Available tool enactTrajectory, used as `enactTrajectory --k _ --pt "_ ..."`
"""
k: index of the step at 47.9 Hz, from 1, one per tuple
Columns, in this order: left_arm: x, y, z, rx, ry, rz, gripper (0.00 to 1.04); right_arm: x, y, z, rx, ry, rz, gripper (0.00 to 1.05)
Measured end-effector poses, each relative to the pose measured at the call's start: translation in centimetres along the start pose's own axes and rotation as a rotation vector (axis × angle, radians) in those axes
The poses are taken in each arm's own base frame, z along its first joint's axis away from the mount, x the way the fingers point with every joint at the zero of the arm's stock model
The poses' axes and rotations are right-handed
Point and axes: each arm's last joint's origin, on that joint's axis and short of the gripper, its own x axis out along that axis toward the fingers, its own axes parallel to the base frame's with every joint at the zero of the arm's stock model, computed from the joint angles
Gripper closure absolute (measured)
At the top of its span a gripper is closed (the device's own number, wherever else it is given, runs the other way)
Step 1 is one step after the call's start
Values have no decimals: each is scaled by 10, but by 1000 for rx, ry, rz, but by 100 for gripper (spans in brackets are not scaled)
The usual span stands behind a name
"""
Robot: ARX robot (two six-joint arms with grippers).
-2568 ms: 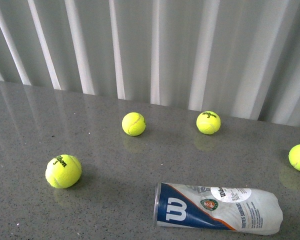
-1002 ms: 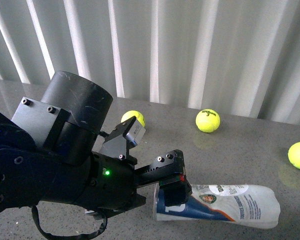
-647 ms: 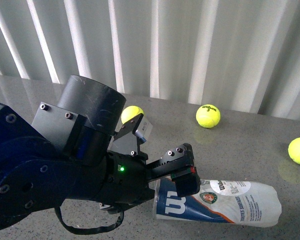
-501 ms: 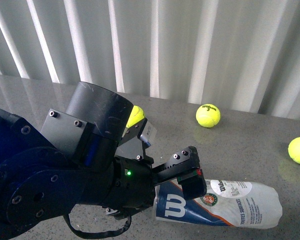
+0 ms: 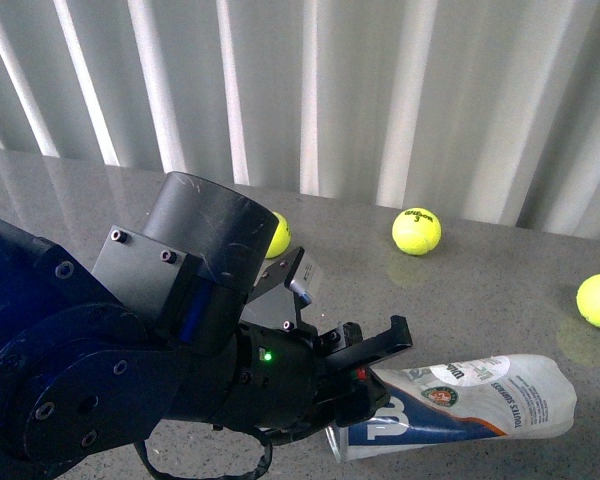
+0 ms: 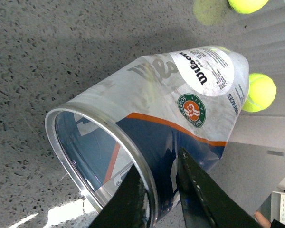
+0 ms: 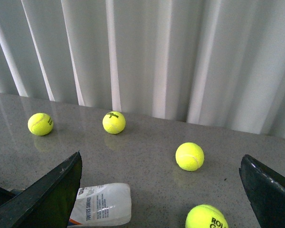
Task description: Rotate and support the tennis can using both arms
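Note:
The tennis can lies on the grey table at the front right, its navy Wilson label near the open metal-rimmed end. My left gripper is shut on that open end. In the left wrist view the can fills the frame, and the left gripper pinches the can's wall at the rim, with one finger inside and the other outside. My right gripper is open and empty, with its fingers wide apart above the table. The can's closed white end lies beside one of its fingers. The right arm does not show in the front view.
Yellow-green tennis balls lie on the table: one at the back, one far right, one half hidden behind my left arm. In the right wrist view three balls lie between its fingers. White curtains hang behind the table.
My left arm has come in from the left and closed on the can's open rim. The can has turned, its open end swinging toward the camera.

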Motion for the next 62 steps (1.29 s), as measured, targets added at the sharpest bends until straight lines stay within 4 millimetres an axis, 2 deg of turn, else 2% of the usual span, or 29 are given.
enactTrajectory --k 5,11,15,19,25,35,37,44,50,57,62 --pt "-5 -6 3 10 7 -19 98 0 0 0 0 0 0 7" --pt "-15 -17 9 49 6 -19 100 0 0 0 0 0 0 7" --pt "-31 -33 16 125 20 -11 100 0 0 0 0 0 0 7" --pt "-53 -56 27 262 50 -8 101 0 0 0 0 0 0 7" --pt "-91 -101 49 535 93 33 101 0 0 0 0 0 0 7" --pt "-120 -150 66 921 182 103 101 0 0 0 0 0 0 7" --pt "-124 -160 70 1052 214 142 101 0 0 0 0 0 0 7" --pt "-120 -178 79 1449 330 247 101 0 0 0 0 0 0 7" --pt "-97 -173 78 1729 481 327 101 0 0 0 0 0 0 7" --pt "-68 -159 70 1898 663 324 101 0 0 0 0 0 0 7" --pt "-58 -160 70 1938 709 291 101 0 0 0 0 0 0 7"
